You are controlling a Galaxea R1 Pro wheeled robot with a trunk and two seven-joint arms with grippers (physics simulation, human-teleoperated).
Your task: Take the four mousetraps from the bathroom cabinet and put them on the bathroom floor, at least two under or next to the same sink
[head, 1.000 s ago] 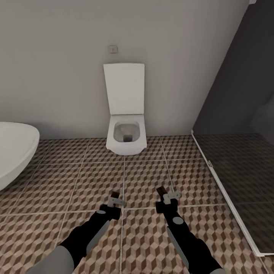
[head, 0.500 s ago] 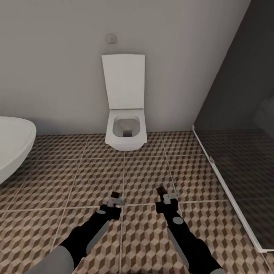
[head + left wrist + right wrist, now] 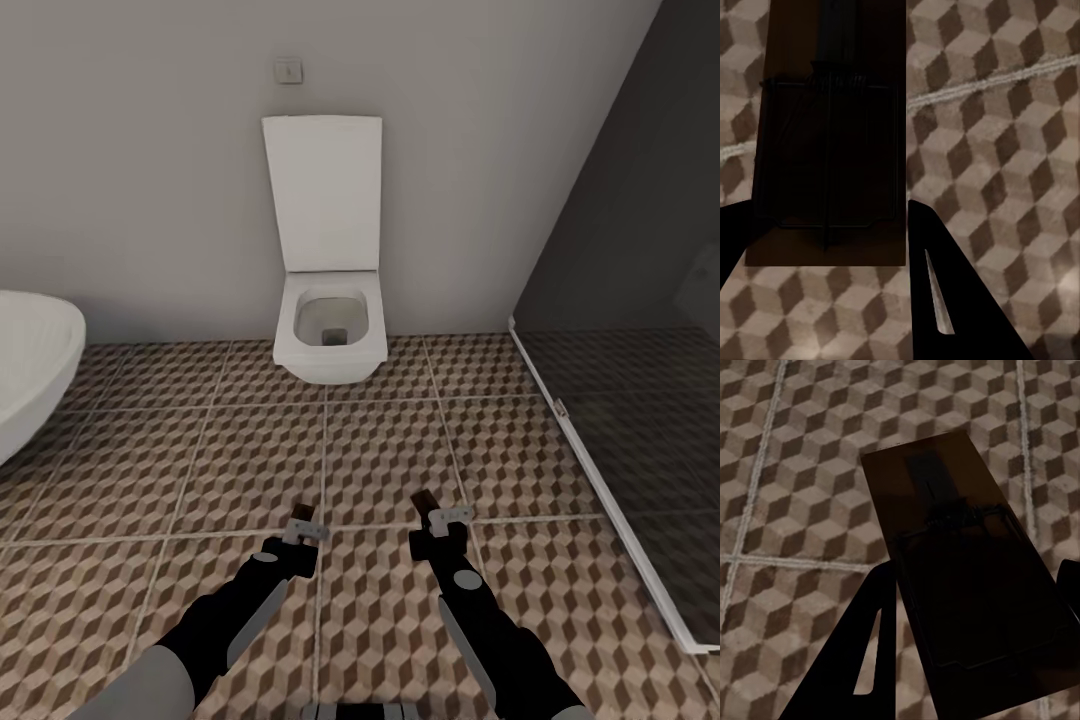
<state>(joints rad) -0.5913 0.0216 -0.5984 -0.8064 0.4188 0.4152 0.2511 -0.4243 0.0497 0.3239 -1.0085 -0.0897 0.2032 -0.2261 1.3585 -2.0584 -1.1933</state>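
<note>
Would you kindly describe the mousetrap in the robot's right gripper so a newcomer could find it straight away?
Start at the white toilet on the far wall and come down the patterned bathroom floor to the two black arms. The right gripper holds a mousetrap, a flat brown board with a dark wire frame; the left gripper's trap sits left.

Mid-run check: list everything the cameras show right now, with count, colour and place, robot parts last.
toilet: 1, white, lid up, against the far wall, centre.
wall switch: 1, pale, on the wall above the toilet.
sink: 1, white, left edge, partly cut off.
glass shower screen: 1, dark, white frame, right side.
bathroom floor: brown-beige cube tiles, grey grout.
mousetraps: 2, brown wood with dark wire, one in the left gripper, one in the right gripper.
left gripper: 1, black-grey, above the floor.
right gripper: 1, black-grey, above the floor.
</note>
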